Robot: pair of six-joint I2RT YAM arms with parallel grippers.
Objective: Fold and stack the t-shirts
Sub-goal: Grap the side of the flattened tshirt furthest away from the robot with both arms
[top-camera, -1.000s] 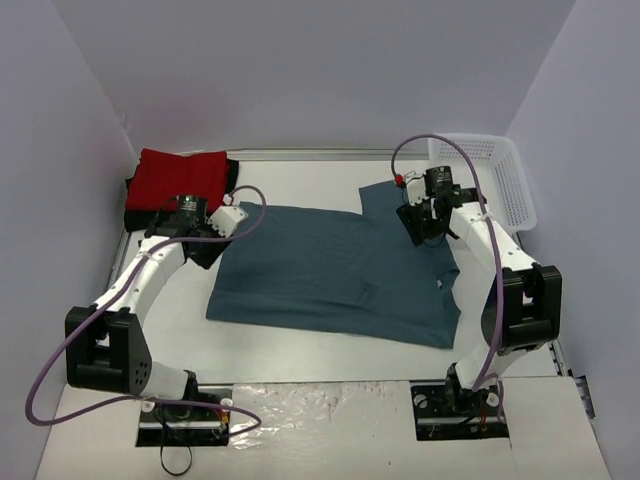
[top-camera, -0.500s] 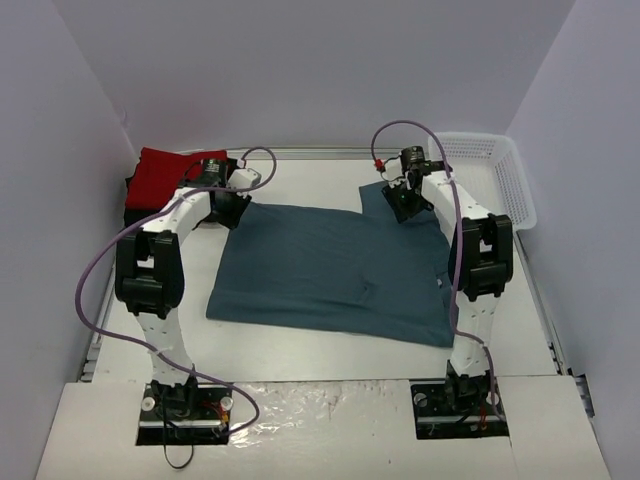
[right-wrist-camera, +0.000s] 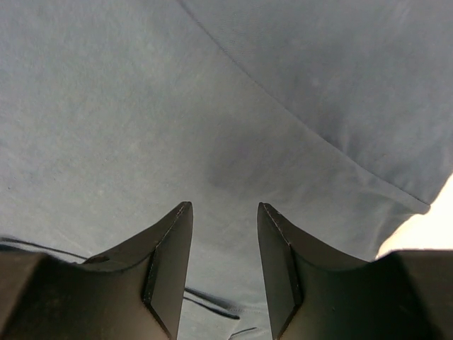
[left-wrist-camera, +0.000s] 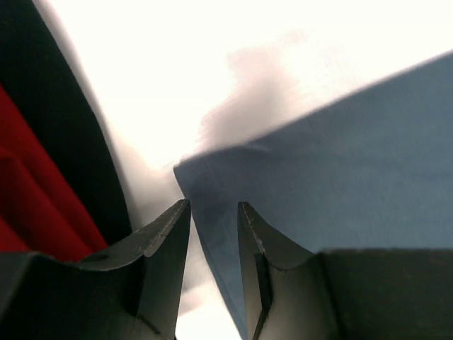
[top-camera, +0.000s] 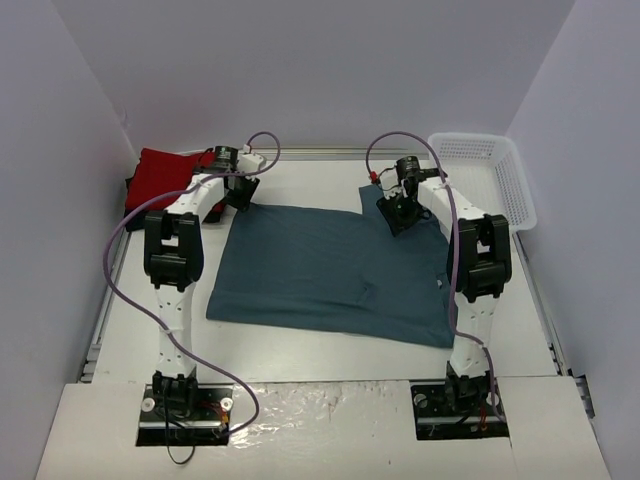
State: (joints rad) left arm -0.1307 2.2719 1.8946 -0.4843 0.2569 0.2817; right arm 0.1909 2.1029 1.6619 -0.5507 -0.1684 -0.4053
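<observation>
The teal t-shirt (top-camera: 330,275) lay spread flat across the middle of the worktop (top-camera: 300,345). My left jaws stood slightly apart at its far left corner, the cloth's edge running between the tips, nothing clamped. My right jaws were apart too, low over the shirt by its far right sleeve. The red t-shirt (top-camera: 160,175) sat folded atop the black t-shirt (top-camera: 131,190), far left.

Plain slate-blue t-shirt (top-camera: 330,275); bright red t-shirt (top-camera: 165,175); black t-shirt (left-wrist-camera: 64,120); white tabletop (top-camera: 300,345); white basket (top-camera: 490,170) with an open lattice pattern; purple cables (top-camera: 400,136) on white-and-black arms (top-camera: 172,250)
</observation>
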